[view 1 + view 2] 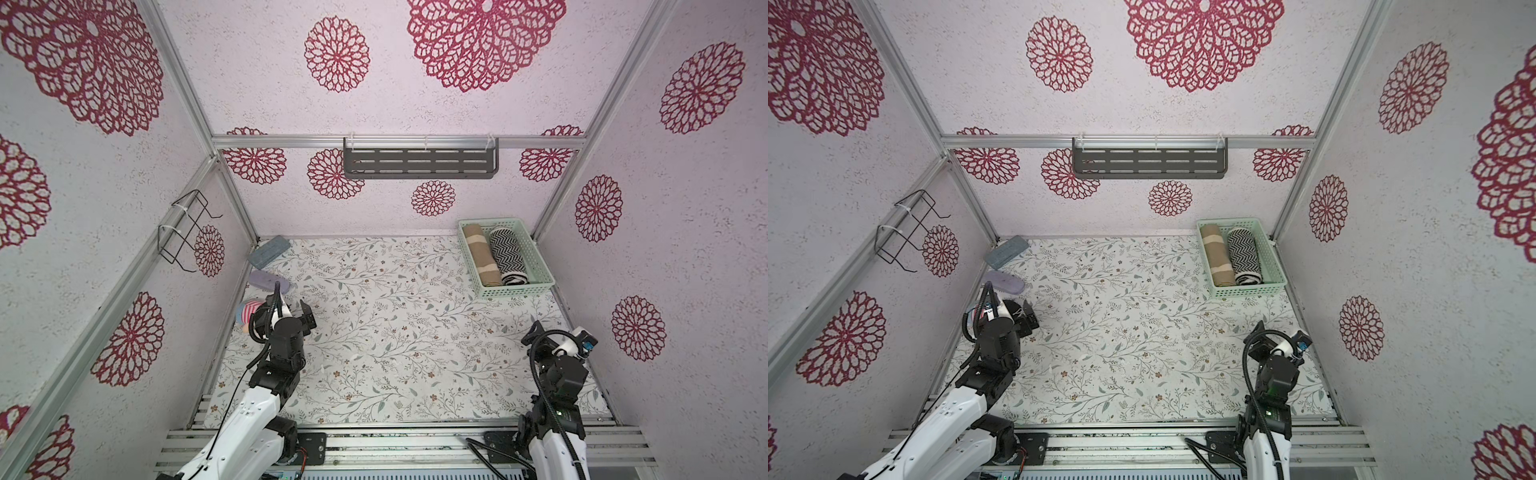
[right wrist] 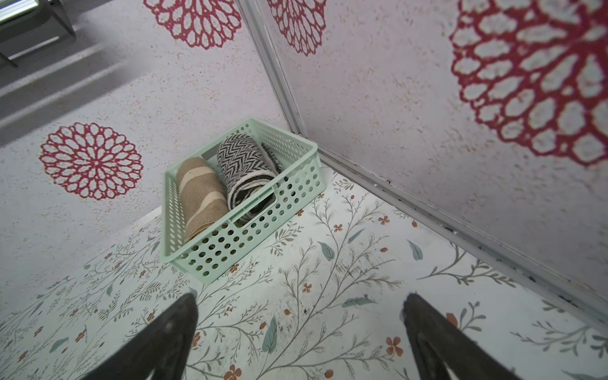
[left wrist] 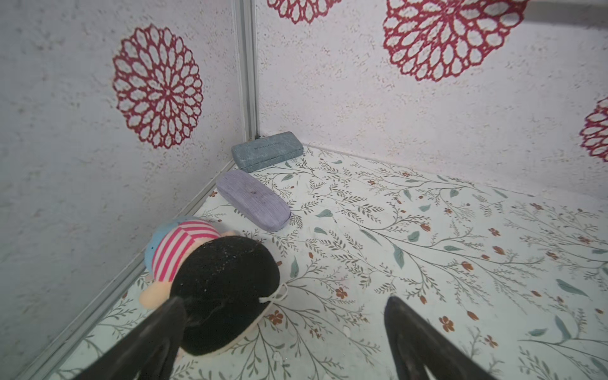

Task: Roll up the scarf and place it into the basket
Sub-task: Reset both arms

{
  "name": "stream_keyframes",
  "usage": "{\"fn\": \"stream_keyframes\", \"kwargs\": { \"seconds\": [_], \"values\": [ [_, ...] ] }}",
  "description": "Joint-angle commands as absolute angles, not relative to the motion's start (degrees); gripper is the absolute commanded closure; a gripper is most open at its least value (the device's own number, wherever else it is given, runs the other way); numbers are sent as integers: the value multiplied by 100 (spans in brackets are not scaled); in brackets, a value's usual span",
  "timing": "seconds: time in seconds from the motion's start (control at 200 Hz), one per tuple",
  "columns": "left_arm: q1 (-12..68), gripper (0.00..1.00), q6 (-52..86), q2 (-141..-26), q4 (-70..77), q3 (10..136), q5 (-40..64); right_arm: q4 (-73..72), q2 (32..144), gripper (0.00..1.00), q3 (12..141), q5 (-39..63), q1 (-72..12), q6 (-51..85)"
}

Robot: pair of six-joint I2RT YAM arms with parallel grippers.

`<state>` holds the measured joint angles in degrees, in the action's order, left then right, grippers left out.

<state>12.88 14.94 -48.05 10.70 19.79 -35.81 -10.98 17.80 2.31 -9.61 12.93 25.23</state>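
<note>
The mint-green basket [image 1: 519, 291] [image 1: 1250, 291] [image 2: 230, 245] stands on the floral mat in the far right corner. Two rolled scarves lie side by side inside it: a black-and-white zigzag scarf [image 1: 507, 255] [image 1: 1244, 255] [image 2: 243, 164] and a tan scarf with cream stripes [image 1: 482, 253] [image 1: 1217, 253] [image 2: 200, 194]. My right gripper [image 1: 535, 332] [image 1: 1260, 340] [image 2: 301, 297] hovers open and empty over the mat, well short of the basket. At the left side my left gripper [image 1: 306, 313] [image 1: 1027, 316] [image 3: 284, 298] is open with nothing held, one finger close beside a doll's head.
A doll [image 3: 223, 289] with black hair and a pink-striped shirt lies by the left wall. Beyond it are a purple case [image 3: 253, 199] and a blue-grey case [image 3: 266, 151] in the corner. A dark grey slotted shelf [image 1: 419, 160] hangs on the back wall, a black wire rack [image 1: 187, 232] on the left wall.
</note>
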Motion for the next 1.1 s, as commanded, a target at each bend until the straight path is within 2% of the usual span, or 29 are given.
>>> {"fn": "stream_keyframes", "kwargs": {
  "seconds": [0.0,0.24,0.54,0.681,0.866,1.091],
  "values": [
    [882,3,1077,-4860,1709,1733,-3361,-1949,1742,1,226,-1137,1292,2608],
    [70,3,1113,-5318,3024,1138,-2125,-2440,2159,1,183,-959,1290,2162],
    [-416,2,1032,-7001,5018,1281,-964,-2730,2342,1,158,-559,1279,1631],
    [-457,3,915,-7196,4309,1744,-616,-2692,2282,1,141,-501,1272,1497],
    [-514,3,671,-7202,4840,1511,-509,-2717,2197,1,54,-554,1264,1454],
    [-879,3,686,-8362,5783,1734,-264,-2753,2335,1,155,-459,1266,1382]
  ]
}}
